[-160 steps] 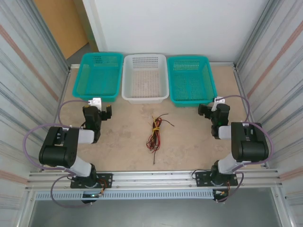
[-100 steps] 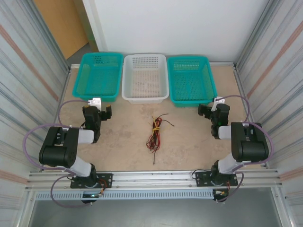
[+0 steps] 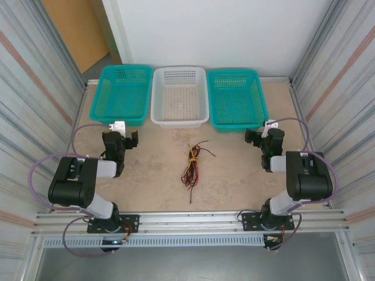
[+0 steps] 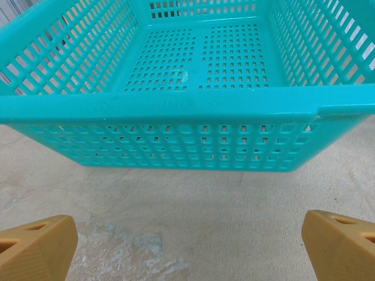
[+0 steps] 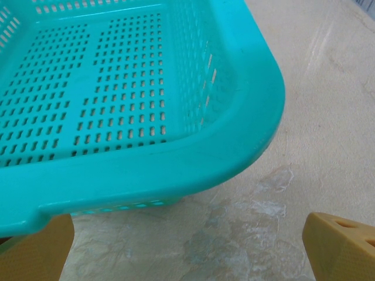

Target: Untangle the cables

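at the middle of the bench (image 3: 152, 187), the cables (image 3: 191, 165) lie in one loose, narrow bundle running from 12 to 6 o'clock. red, black and yellowish-tan strands are mixed together, a few ends splay out at the 12 o'clock end, and one thin tail trails toward 6 o'clock. nothing touches the bundle.

at 9 o'clock from the cables, well apart, the left claw (image 3: 123, 137) hangs released, its jaws spread wide and holding nothing. in its wrist view the left claw (image 4: 187, 252) shows two tan fingertips (image 4: 35, 249) at the bottom corners with bare bench between them. at 3 o'clock from the cables, also well apart, the right claw (image 3: 264, 138) is likewise spread wide and empty. the right claw (image 5: 187, 249) has bare bench between its fingertips (image 5: 343, 246).

at 12 o'clock from the bundle stands a white basket (image 3: 179, 120), with a left teal basket (image 3: 102, 96) at 11 o'clock and a right teal basket (image 3: 261, 96) at 1 o'clock. each claw faces the near rim of its own teal basket without touching it.

the left teal basket's rim (image 4: 176, 105) carries faint raised lettering, too faint to read.
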You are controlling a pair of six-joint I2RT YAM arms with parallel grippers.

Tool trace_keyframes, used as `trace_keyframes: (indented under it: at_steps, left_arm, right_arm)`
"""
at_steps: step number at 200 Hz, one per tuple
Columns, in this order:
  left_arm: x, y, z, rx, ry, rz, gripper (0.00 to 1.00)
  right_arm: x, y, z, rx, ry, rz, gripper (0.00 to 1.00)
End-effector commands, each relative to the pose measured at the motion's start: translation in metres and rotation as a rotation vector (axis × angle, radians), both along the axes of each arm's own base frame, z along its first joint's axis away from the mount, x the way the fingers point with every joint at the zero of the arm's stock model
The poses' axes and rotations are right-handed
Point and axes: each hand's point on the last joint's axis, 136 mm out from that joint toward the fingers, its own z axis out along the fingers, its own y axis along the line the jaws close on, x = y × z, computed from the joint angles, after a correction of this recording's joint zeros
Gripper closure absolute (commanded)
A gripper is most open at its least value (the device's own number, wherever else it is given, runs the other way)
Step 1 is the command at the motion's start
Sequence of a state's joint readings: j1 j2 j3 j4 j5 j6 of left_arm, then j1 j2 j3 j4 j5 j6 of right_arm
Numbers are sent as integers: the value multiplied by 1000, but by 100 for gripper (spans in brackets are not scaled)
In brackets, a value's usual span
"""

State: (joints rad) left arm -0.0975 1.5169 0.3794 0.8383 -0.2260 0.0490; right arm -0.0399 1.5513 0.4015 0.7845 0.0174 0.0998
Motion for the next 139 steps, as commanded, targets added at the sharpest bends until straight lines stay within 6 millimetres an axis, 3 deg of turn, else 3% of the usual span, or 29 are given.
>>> trace_keyframes:
  at_steps: [1,67,80,92,116,126,134,139]
  left_arm:
    - [3,1,6,-2,-20,-1,1]
    - [0,5,13,-5,-34,17,1]
    - [-3,-3,31,83,-47,30,1]
    - [1,-6,57,128,5,83,1]
    - [-4,-10,106,-99,48,174,4]
    - [-9,-17,122,-223,63,184,4]
    - [-14,-29,128,-307,72,149,4]
    - [-18,-39,130,-338,75,117,4]
  right_arm:
    - [4,0,9,-5,-28,12,1]
    - [6,-2,15,-12,-42,0,1]
    - [5,-5,28,-52,47,-51,1]
    - [11,-6,68,-49,48,-82,1]
    - [-9,0,132,94,16,-148,1]
    - [-21,-7,137,199,-2,-238,1]
    - [-35,-23,127,292,-2,-390,1]
    - [-41,-22,122,358,18,-405,1]
